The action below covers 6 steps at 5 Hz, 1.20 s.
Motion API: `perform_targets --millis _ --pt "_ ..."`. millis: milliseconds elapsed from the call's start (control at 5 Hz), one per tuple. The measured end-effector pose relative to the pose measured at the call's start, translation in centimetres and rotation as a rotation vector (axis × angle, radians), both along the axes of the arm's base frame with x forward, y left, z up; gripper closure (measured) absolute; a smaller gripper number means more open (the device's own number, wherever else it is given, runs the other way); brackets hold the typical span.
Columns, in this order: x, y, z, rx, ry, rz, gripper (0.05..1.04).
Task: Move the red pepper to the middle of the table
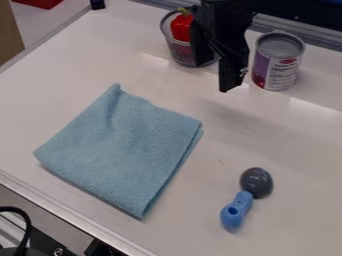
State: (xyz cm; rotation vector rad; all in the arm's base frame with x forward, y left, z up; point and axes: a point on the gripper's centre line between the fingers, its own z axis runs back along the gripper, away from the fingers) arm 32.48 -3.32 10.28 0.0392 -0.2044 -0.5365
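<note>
The red pepper (181,27) with its green stem sits in a mesh cup (182,51) near the back of the white table (267,125). Just right of the pepper and cup, the black gripper (214,75) hangs with its fingers apart and nothing seen between them. One finger hides the right part of the cup and the pepper's right edge. Whether that finger touches either of them, I cannot tell.
An open can (278,62) stands right of the gripper. A folded blue cloth (123,150) covers much of the left and middle of the table. A spoon with a blue handle (236,210) and grey bowl lies at the lower right.
</note>
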Motion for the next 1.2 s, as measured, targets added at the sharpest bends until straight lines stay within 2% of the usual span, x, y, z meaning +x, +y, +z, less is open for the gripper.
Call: perform_targets --millis 200,400,800,1000,1200 --pt "-0.3 0.0 -1.0 0.002 0.031 0.006 0.085" --pt "0.7 1.8 -0.8 0.005 -0.023 0.105 0.085" --pt "3.9 6.2 2.3 -0.035 -0.169 0.321 0.085" --pt "6.3 8.6 3.3 -0.066 -0.196 0.485 0.085" --pt "7.9 9.8 3.1 -0.1 -0.244 0.607 0.085"
